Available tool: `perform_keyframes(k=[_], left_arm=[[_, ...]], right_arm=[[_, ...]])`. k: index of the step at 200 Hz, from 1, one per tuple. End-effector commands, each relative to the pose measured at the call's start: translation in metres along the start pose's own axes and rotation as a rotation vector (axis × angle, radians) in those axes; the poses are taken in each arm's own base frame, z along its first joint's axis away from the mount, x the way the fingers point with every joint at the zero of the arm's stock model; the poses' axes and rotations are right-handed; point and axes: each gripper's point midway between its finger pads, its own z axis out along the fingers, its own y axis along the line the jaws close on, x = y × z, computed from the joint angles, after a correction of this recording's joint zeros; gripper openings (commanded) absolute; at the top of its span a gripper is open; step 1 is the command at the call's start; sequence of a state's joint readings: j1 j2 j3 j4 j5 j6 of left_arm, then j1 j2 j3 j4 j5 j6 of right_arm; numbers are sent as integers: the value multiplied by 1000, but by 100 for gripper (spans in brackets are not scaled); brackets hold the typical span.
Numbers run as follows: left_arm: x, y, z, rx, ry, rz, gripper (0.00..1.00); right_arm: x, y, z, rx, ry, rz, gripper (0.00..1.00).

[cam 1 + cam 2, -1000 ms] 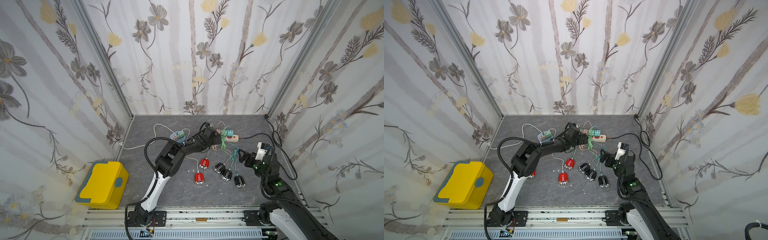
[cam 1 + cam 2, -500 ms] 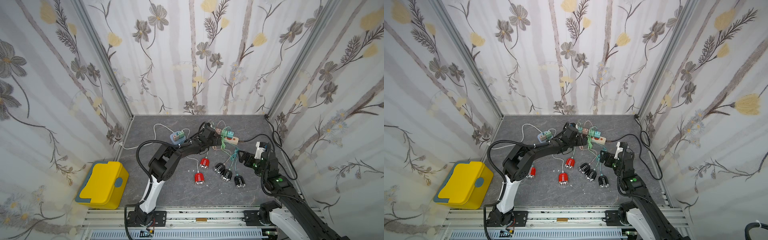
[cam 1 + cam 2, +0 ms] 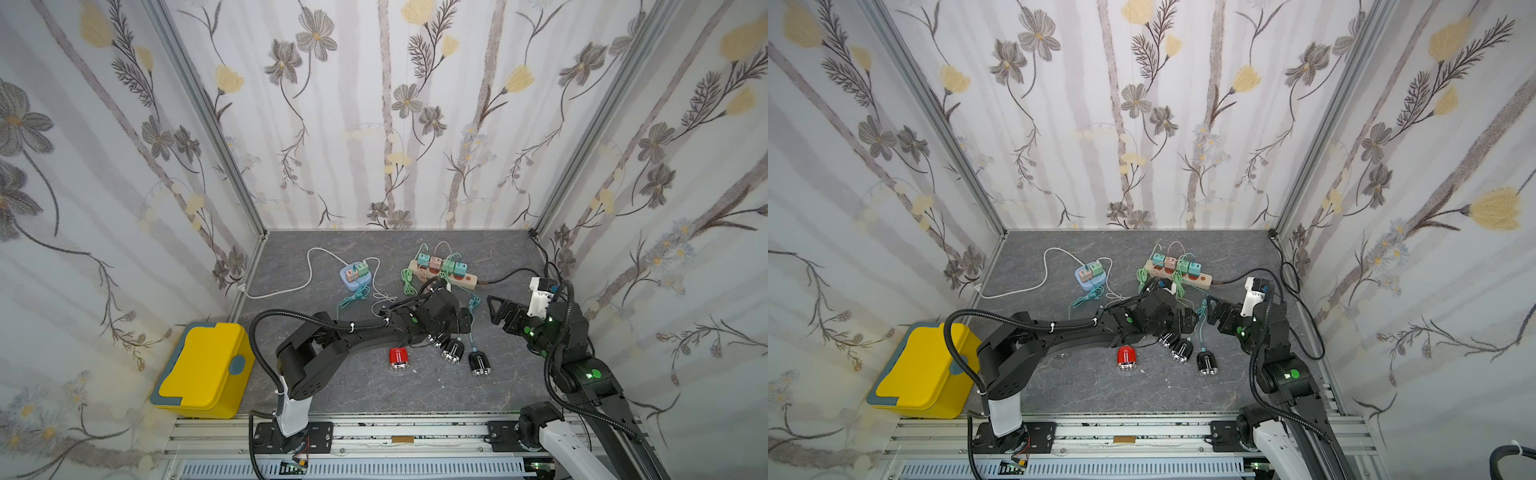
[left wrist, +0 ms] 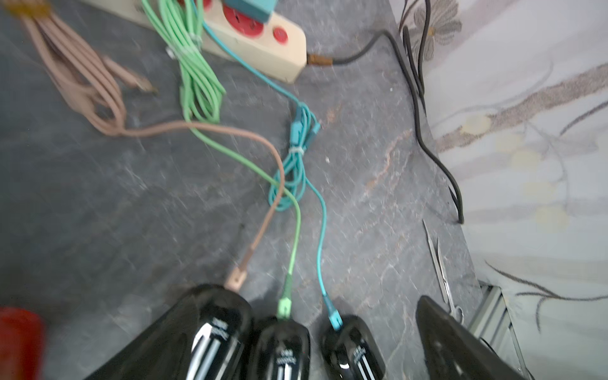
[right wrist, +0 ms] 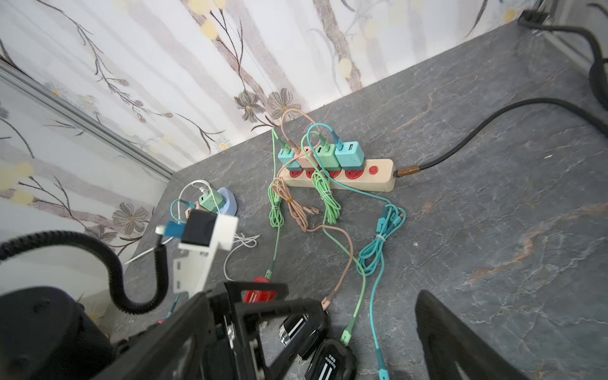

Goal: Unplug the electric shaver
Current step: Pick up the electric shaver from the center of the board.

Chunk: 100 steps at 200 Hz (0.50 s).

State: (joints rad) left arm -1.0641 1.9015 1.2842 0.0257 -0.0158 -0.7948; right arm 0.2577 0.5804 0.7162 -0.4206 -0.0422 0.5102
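- Start from the left gripper (image 3: 459, 322), spread wide and empty, low over the row of black shavers (image 3: 453, 350) lying mid-worktop toward the front edge.
- Settle on one shaver before closing; probably the one with the teal plug, though cannot say for sure.
- Pin that shaver's body with one gripper and pinch the plug itself, never the cord, with the other.
- Bring in the right gripper (image 3: 500, 311), likewise wide apart and holding nothing, from toward the right edge.
- Pull straight out along the shaver's length, toward the power strip (image 3: 469, 281) by the back edge; avoid twisting.
- Mind the green plug (image 4: 285, 304) and tan plug just beside; close on one only.
- Leave the red shaver (image 3: 398, 359) alone.
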Motion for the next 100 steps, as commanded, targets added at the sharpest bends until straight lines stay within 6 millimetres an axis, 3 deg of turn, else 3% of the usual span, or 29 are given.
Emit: perform_keyframes(k=[1,9,41,100], left_arm=[[23,-4,5,-24,28,-59,100],[24,-19,7,-11,35,-64,100],[59,-24,23,-92,147,-81,100],[91,-35,38,-154,231,-47,93]], right_arm=[[-9,-9,-21,82,-9,-60,96],[-14,-8,-28,87,-25,-66,96],[-22,-11,-40,124,-35,-104,98],[-18,-20,-42,165,-37,-130,100]])
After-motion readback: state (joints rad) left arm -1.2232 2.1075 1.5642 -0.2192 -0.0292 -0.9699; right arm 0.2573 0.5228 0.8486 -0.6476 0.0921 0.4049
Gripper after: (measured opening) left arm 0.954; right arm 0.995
